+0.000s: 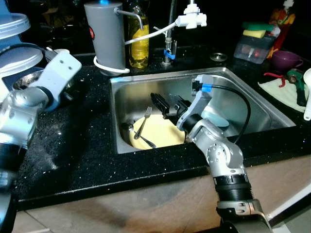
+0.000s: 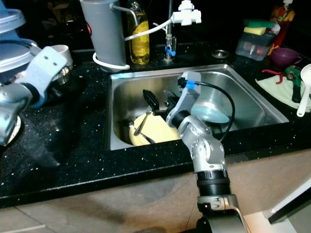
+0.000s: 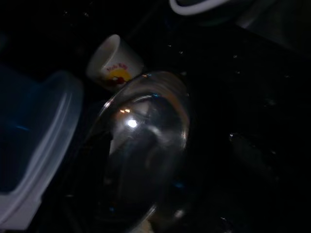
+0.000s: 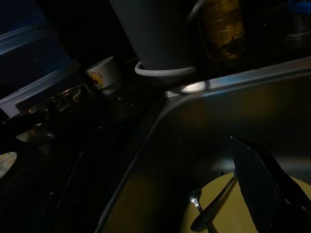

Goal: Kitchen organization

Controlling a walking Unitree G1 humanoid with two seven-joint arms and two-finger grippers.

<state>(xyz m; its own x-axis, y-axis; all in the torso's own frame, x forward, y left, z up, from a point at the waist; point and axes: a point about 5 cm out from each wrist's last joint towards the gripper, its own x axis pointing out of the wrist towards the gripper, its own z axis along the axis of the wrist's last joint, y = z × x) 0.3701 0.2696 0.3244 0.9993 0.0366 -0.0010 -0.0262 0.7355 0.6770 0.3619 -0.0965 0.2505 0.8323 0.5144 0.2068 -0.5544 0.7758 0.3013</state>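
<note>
A: Right hand [image 1: 163, 104] is above the sink [image 1: 243, 82], fingers spread, holding nothing.

B: Fork [image 1: 144, 123] lies on the yellow plate [image 1: 163, 132] just left of it, tines pointing away. Left hand's far off over the bench.

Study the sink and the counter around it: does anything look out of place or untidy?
Yes. A yellow plate lies in the sink with a fork and spoon loose on it, under the right gripper. Nothing looks spilled or broken.
</note>
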